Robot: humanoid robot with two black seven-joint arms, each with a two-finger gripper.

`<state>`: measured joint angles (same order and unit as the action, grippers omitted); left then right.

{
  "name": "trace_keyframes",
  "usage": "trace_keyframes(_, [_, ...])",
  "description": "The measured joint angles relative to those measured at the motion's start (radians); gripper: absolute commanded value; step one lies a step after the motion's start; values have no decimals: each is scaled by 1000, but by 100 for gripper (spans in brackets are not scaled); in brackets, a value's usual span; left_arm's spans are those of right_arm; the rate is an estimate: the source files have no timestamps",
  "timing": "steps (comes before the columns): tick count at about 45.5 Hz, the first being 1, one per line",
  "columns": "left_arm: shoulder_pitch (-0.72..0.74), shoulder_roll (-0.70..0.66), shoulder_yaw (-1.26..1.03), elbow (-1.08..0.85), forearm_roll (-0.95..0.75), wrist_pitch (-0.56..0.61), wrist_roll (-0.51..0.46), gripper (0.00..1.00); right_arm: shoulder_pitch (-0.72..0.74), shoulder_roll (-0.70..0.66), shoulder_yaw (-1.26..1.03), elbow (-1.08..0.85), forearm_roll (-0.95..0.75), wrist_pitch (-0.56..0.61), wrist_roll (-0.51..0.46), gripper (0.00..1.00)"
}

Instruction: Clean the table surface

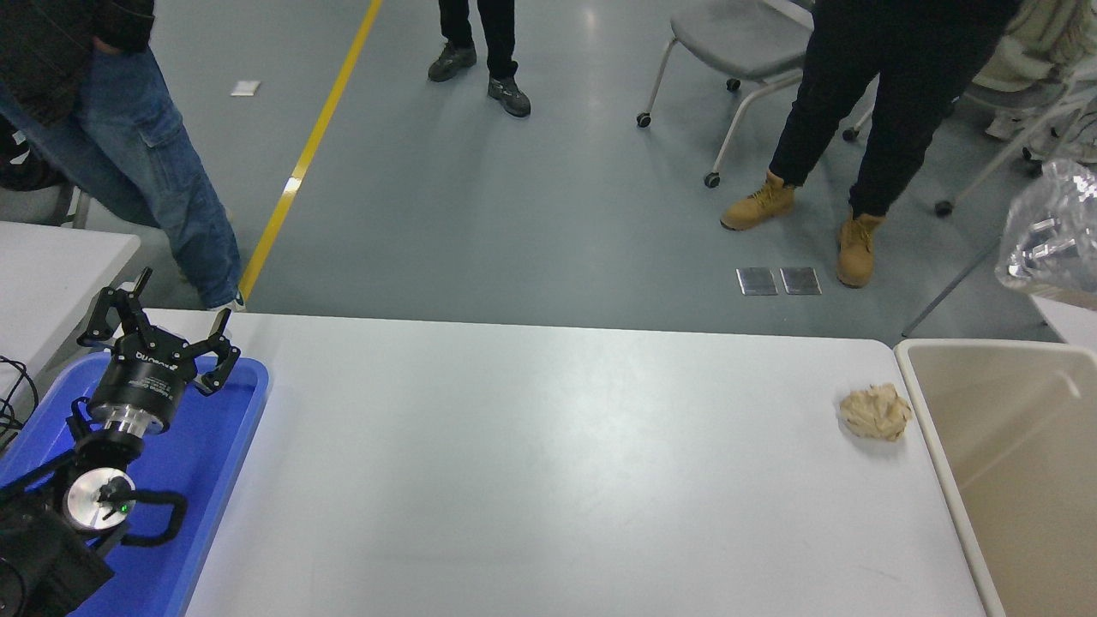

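Head view: a camera high on the robot's side looks forward and down over the table surface (548, 463), a wide white-grey matte top with rounded corners that fills the lower middle of the picture.
Left gripper: the left gripper (158, 330) is black and sits at the lower left, above the far end of a blue tray (218, 446).
Left jaws: spread wide, fingers splayed outward, holding nothing and touching nothing that can be seen.
Right gripper: not in view.
Writing: white lettering runs across the left gripper's black body, seen upside down and too small to read with certainty; no other print can be read.
Blue tray: lies along the surface's left edge, under the left arm.
Crumpled paper: a tan crumpled wad (875, 412) rests on the surface near its far right corner, just beside a beige bin (943, 446).
Beige bin: stands against the right edge of the surface, its open inside facing up.
Plastic bag: a clear crinkled bag (1050, 240) shows at the right edge of the picture, above and beyond the bin.
Second surface: a corner of a smaller white top (60, 274) shows at the left.
People: three pairs of legs stand on the grey floor beyond the surface, one in blue jeans (163, 171) at the left, one in dark trousers at the top middle, one in tan boots (758, 204) at the right.
Floor: a yellow line (313, 141) runs across it, and a grey wheeled chair (728, 38) stands at the top right.
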<state>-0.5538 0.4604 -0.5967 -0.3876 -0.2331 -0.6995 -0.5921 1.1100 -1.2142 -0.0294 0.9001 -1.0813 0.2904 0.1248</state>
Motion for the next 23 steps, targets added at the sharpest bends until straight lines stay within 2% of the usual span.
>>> trace_keyframes(10, [0, 0, 0, 0, 0, 0, 0, 100, -167, 167, -1, -214, 201, -143, 1, 0])
trace_keyframes(23, [0, 0, 0, 0, 0, 0, 0, 100, -310, 394, -1, -471, 317, -287, 1, 0])
